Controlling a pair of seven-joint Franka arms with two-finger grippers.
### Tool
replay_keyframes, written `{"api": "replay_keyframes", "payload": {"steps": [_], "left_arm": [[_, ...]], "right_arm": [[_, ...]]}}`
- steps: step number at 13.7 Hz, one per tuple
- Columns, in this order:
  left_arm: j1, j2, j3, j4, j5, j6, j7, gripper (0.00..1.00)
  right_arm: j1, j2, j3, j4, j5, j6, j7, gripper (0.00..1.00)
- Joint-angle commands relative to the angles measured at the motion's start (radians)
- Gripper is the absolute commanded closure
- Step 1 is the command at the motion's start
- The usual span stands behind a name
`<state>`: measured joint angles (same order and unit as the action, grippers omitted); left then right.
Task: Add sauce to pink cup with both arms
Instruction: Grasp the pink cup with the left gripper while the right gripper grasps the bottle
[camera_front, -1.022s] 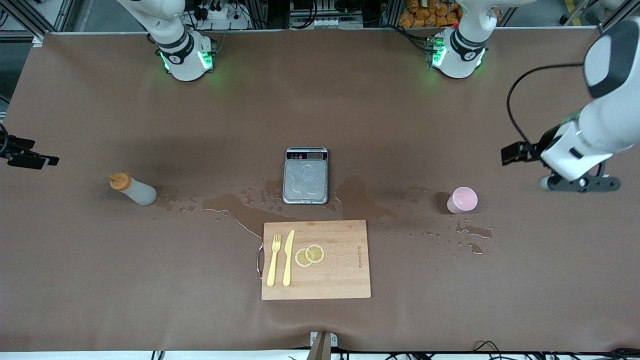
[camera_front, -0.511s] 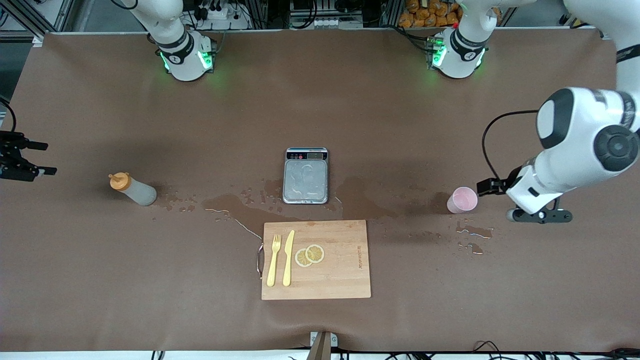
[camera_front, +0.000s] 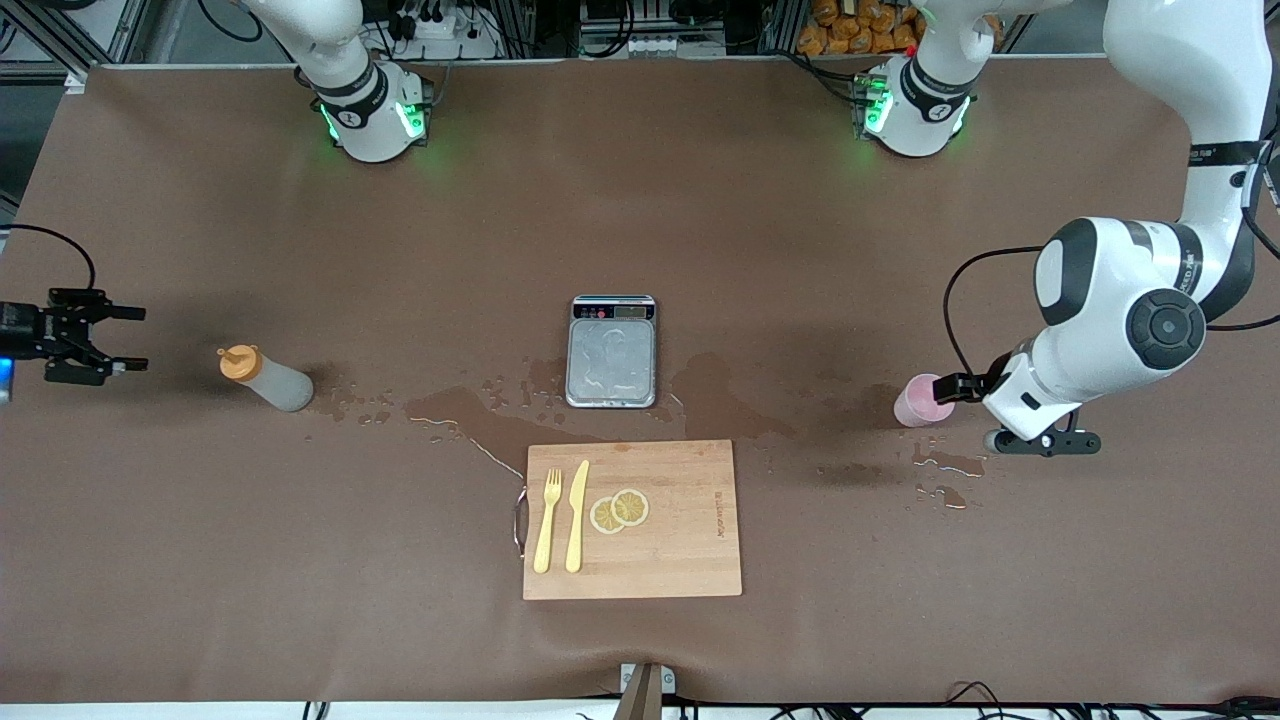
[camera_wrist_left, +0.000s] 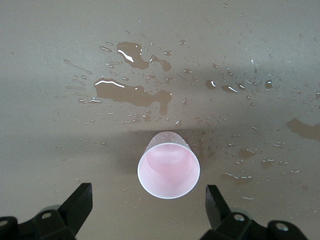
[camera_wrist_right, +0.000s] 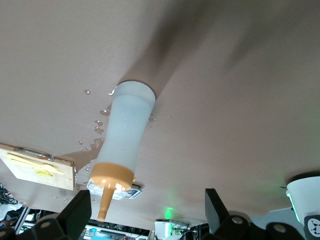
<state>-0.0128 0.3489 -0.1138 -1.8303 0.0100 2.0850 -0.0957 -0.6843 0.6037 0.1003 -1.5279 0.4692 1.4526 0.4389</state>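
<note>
Pink cup (camera_front: 922, 403) stands upright near the left arm's end, the left gripper (camera_front: 952, 388) just beside it; in both wrist views fingers gape wide, framing cup (camera_wrist_left: 168, 171) and standing sauce (camera_wrist_right: 122, 136) for grasping.

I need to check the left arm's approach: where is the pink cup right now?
In the front view the pink cup stands upright toward the left arm's end of the table, beside the wet patches, with the open left gripper right at it.
</note>
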Motion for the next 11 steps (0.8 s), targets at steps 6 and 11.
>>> {"api": "replay_keyframes", "payload": {"steps": [6,11], "left_arm": [[0.008,0.028,-0.004,0.003,0.036,-0.020,0.010,0.00],[0.002,0.070,-0.004,0.005,0.042,0.035,0.005,0.00]], "right_arm": [[0.028,0.120,0.021,0.064,0.032,0.015,0.247,0.00],[0.026,0.212,0.021,0.064,0.117,0.020,0.242,0.00]]}}
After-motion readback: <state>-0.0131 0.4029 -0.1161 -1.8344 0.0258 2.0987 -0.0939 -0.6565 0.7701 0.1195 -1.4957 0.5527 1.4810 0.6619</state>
